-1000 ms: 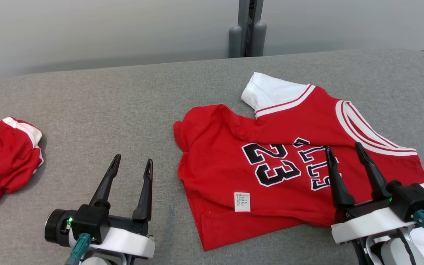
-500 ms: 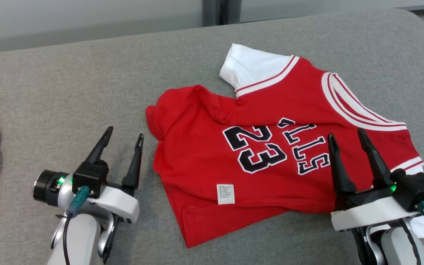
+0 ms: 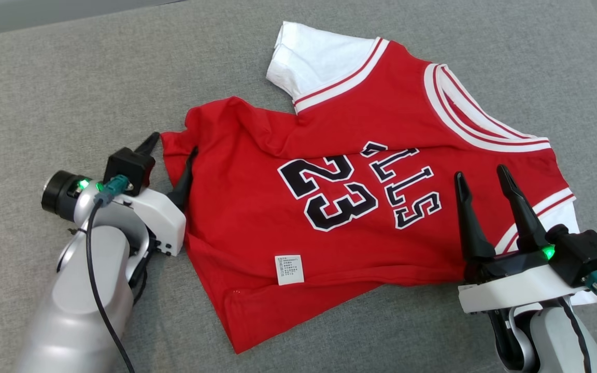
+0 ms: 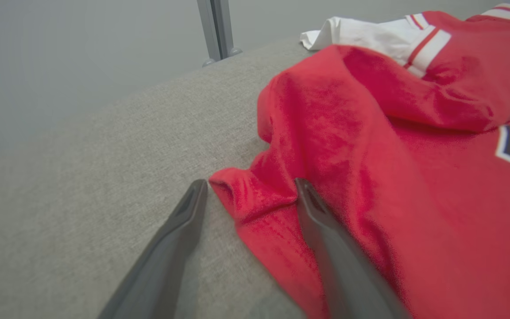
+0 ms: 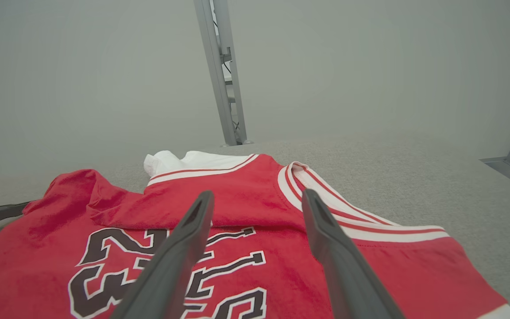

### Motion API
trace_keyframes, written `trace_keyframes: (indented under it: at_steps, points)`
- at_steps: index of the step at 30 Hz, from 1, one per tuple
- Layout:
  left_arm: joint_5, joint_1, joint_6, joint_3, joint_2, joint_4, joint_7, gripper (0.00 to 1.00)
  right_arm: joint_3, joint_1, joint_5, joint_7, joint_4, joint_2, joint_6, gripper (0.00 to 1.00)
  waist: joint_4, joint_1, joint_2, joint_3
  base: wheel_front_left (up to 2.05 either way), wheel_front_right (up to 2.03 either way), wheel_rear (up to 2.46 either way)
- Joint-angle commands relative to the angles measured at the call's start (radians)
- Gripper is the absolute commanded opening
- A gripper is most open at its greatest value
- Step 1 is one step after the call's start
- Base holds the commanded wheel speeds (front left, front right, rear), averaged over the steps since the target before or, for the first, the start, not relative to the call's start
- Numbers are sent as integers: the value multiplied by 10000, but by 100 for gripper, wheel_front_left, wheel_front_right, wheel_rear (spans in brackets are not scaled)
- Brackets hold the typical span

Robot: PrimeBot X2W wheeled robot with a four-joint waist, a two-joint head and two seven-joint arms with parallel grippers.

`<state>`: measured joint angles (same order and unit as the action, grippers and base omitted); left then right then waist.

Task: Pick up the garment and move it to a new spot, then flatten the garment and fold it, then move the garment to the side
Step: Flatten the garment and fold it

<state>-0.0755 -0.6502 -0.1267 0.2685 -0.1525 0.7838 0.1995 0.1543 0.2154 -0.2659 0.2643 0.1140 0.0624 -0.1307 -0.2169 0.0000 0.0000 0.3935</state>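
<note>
- While it lies rumpled on the grey surface [image 3: 70,77], the red garment [image 3: 360,171] is shown number side up, its white sleeve [image 3: 309,57] at the far edge.
- Left gripper [image 3: 173,144]: fingers [image 4: 175,248] are held apart, with the garment's left corner set between them, unclamped.
- Right gripper [image 3: 480,172]: fingers are held apart over the garment's right part; nothing is gripped.

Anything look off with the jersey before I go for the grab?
Yes. The red jersey lies askew and unflattened: a flap is folded over the start of the lettering, the corner inside the open left gripper is bunched, and a white care label shows on the upper face near the hem.
</note>
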Motion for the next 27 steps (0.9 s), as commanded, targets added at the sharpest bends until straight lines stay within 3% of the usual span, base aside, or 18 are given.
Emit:
trace_keyframes:
  at_steps: [1,3,4,5,6,15,27]
  points:
    - [-109,-276,-40,173,-175,396,-121,100,-14,61,66,13,19,-8,-1,100,-74,0,0,66,0,0,0]
    - [-147,-371,-44,232,-203,493,-103,100,-12,70,76,13,17,-18,-1,100,-93,0,0,81,0,0,0]
    - [-199,-463,-47,293,-207,582,-72,76,-17,78,82,13,17,-30,-1,100,-109,0,0,92,0,0,0]
    - [-264,-538,-50,370,-221,648,-45,33,-26,80,92,13,17,-39,-1,100,-120,0,0,99,0,0,0]
    - [-332,-609,-51,502,-233,720,-47,0,-36,75,104,14,17,-42,-1,100,-128,0,0,101,0,0,0]
    - [-1309,-1423,-34,1069,-799,599,73,0,-126,99,198,14,17,-84,-1,100,-78,0,0,108,0,0,0]
    - [-1134,-3301,258,781,-1859,418,31,0,-20,304,126,14,12,-100,-1,100,-277,0,0,318,0,0,0]
